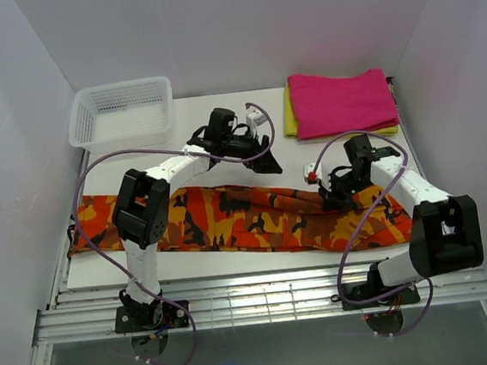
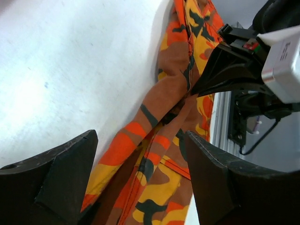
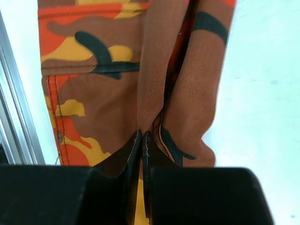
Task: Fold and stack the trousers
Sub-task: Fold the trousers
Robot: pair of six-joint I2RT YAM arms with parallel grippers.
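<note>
The camouflage trousers (image 1: 230, 220) lie stretched across the near part of the white table, from the left edge to the right. My right gripper (image 1: 328, 195) is low on their right part. In the right wrist view it (image 3: 142, 137) is shut on a raised brown fold of the trousers (image 3: 183, 70). My left gripper (image 1: 266, 161) hovers open over the table just beyond the trousers' far edge, near the middle. In the left wrist view its dark fingers (image 2: 61, 178) stand wide apart and empty above the trousers (image 2: 154, 164), with the right gripper (image 2: 229, 70) ahead of it.
A white mesh basket (image 1: 122, 112) stands at the back left. A folded magenta-pink cloth (image 1: 343, 99) lies on a folded yellow cloth (image 1: 289, 116) at the back right. Metal rails (image 1: 263, 297) run along the near edge. White walls close in on both sides.
</note>
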